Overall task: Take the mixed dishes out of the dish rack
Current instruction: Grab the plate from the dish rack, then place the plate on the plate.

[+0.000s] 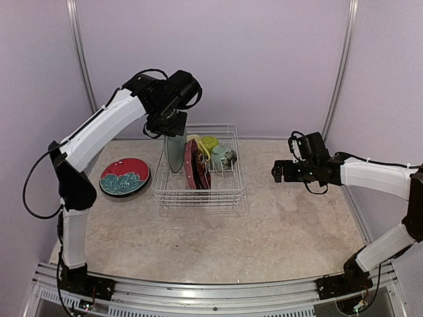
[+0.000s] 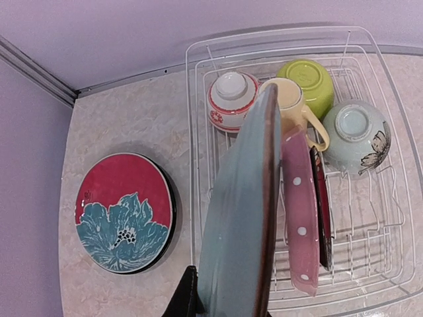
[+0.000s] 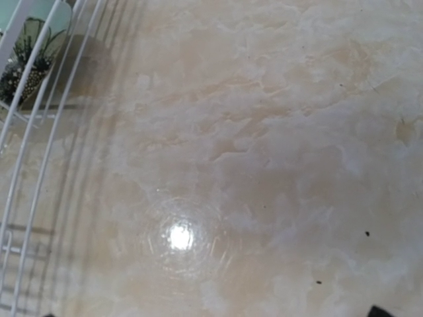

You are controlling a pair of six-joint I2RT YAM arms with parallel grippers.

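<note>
The white wire dish rack [image 1: 232, 177] stands mid-table. My left gripper [image 1: 173, 127] is above its left end, shut on the top rim of an upright pale blue-grey plate [image 2: 238, 218]; one black finger [image 2: 185, 298] shows beside the plate. To the plate's right stand a pink dotted plate [image 2: 301, 211] and a dark red plate [image 2: 322, 218]. Behind them sit a pale yellow mug [image 2: 291, 99], a lime green bowl [image 2: 305, 78], a pale green flowered bowl [image 2: 357, 135] and a red-and-white bowl [image 2: 231, 98]. My right gripper [image 1: 277, 172] hovers open and empty right of the rack.
A teal-and-red flower plate [image 1: 124, 176] lies flat on the table to the left of the rack. In the right wrist view the rack's wires [image 3: 26, 139] run down the left edge over bare marbled tabletop [image 3: 264, 165]. Lilac walls close in the back and sides.
</note>
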